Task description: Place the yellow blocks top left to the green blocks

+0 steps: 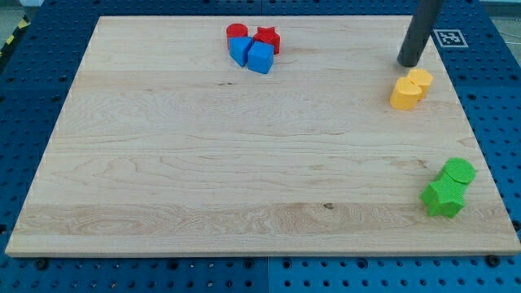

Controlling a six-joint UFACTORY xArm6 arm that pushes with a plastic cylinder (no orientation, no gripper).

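Two yellow blocks touch at the view's right: a hexagonal one [420, 80] and a second one [404, 94] just below-left of it. Two green blocks sit at the lower right: a cylinder [459, 172] and a star [443, 198] below-left of it, touching. My tip [408, 63] stands on the board just above and slightly left of the yellow blocks, a small gap from the upper one. The yellow pair lies well above the green pair, slightly to its left.
A cluster at the view's top centre holds a red cylinder [237, 33], a red star [267, 39] and two blue blocks [239, 50] [260, 58]. The wooden board [203, 163] lies on a blue perforated table. A white marker tag [448, 37] sits off the board's top right corner.
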